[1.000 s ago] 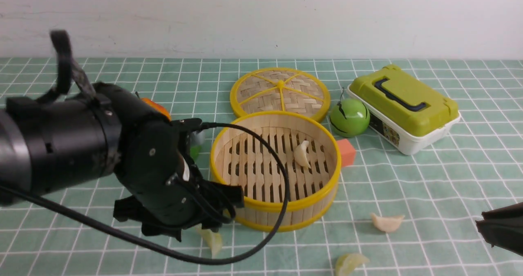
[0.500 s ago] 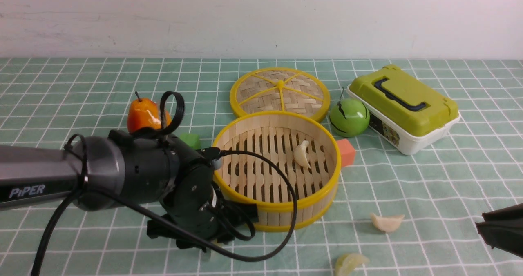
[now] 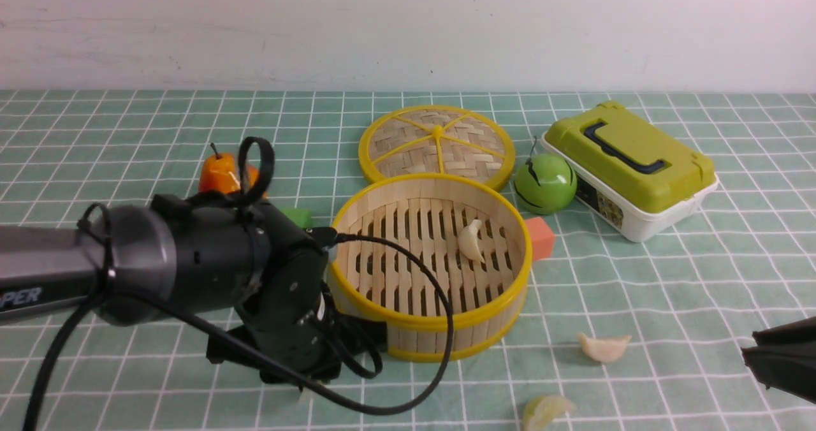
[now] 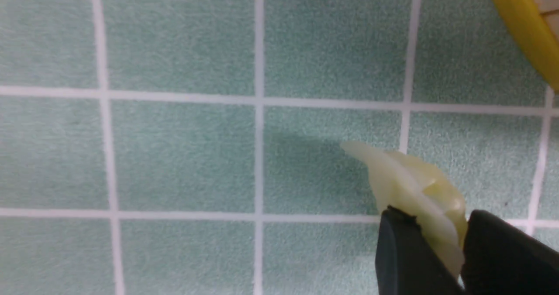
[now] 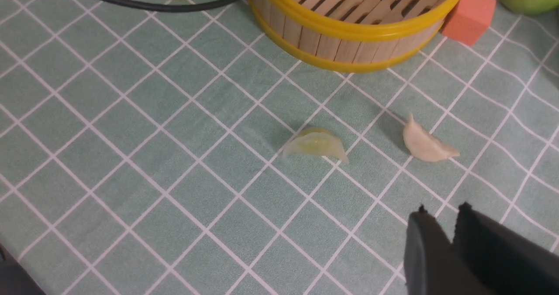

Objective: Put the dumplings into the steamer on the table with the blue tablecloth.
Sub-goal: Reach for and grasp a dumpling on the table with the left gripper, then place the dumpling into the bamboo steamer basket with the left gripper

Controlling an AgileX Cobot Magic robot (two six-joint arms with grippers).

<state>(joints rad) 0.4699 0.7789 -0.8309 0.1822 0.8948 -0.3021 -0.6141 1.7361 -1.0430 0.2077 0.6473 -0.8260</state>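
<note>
The steamer (image 3: pixel 433 321) stands mid-table on the blue tablecloth (image 3: pixel 637 278), with one cream dumpling (image 3: pixel 472 241) on its slatted floor. My left gripper (image 4: pixel 436 217) is low at the steamer's front left and shut on a pale yellow-green dumpling (image 4: pixel 415 181) resting on the cloth. In the front view the arm hides that gripper. Another yellow-green dumpling (image 3: pixel 547 410) (image 5: pixel 315 144) and a cream one (image 3: pixel 604 347) (image 5: pixel 426 144) lie in front of the steamer (image 5: pixel 349 29). My right gripper (image 5: pixel 443 208) (image 3: pixel 749 349) hovers near them, with a narrow gap between its fingertips and nothing in it.
The woven lid (image 3: pixel 437 143) lies flat behind the steamer. A green round fruit (image 3: pixel 545 183), a green-lidded box (image 3: pixel 631 166) and an orange cube (image 3: pixel 540 238) are at its right. An orange fruit (image 3: pixel 220 175) and a green cube (image 3: pixel 296 216) sit behind my left arm.
My left arm has dropped low over the cloth and its gripper has closed on the yellow-green dumpling by the steamer. The right gripper has stayed in place.
</note>
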